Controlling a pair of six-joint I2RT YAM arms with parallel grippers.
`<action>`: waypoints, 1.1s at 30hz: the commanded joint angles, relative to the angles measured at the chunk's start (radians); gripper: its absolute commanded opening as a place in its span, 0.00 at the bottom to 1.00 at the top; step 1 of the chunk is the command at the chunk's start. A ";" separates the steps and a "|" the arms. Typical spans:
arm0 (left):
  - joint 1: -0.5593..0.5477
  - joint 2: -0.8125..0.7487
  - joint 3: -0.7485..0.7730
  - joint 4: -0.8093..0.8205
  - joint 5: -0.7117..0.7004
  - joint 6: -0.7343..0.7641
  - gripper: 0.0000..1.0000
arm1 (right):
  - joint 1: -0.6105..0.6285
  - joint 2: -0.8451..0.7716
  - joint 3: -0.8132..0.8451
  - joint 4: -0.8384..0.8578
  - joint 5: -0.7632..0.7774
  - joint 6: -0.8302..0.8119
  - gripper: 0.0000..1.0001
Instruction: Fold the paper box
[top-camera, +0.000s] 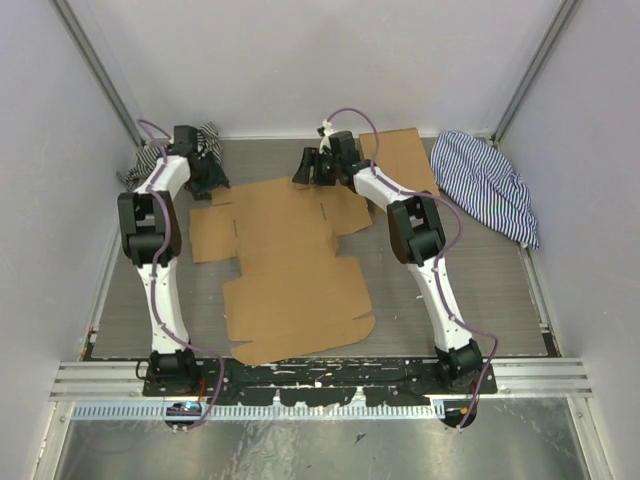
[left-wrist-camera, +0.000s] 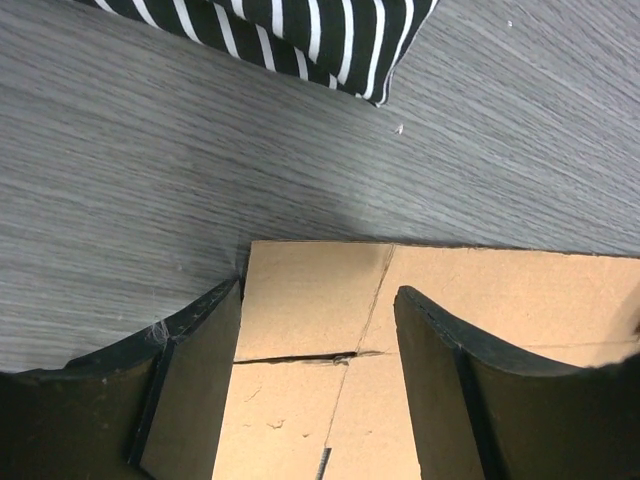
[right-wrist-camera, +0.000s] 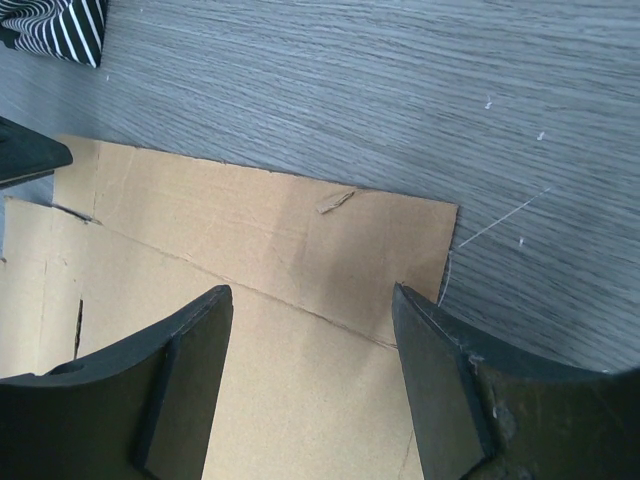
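Observation:
The paper box (top-camera: 290, 265) is a large die-cut brown cardboard sheet lying flat in the middle of the table. My left gripper (top-camera: 207, 178) hovers at its back left corner. In the left wrist view its jaws (left-wrist-camera: 318, 292) stand open over a corner flap (left-wrist-camera: 310, 300) with a slit and a crease, and nothing is pinched. My right gripper (top-camera: 310, 166) sits at the sheet's back edge. It is open (right-wrist-camera: 312, 292) too, above a creased flap (right-wrist-camera: 250, 225) near the sheet's edge, and nothing is held.
A black-and-white striped cloth (top-camera: 205, 135) lies at the back left, just behind the left gripper. A blue-and-white striped cloth (top-camera: 487, 185) is bunched at the back right. Another flat brown cardboard piece (top-camera: 405, 150) lies behind the right arm. Walls close in on three sides.

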 joint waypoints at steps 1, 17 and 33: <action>-0.017 -0.067 -0.011 0.042 0.106 -0.046 0.69 | 0.002 0.032 0.006 -0.040 0.003 -0.008 0.70; -0.088 0.008 0.091 0.050 0.194 -0.102 0.68 | 0.003 0.029 0.000 -0.040 -0.001 -0.004 0.70; -0.101 0.126 0.180 -0.126 0.063 -0.114 0.64 | 0.001 -0.031 -0.058 -0.048 0.055 -0.009 0.71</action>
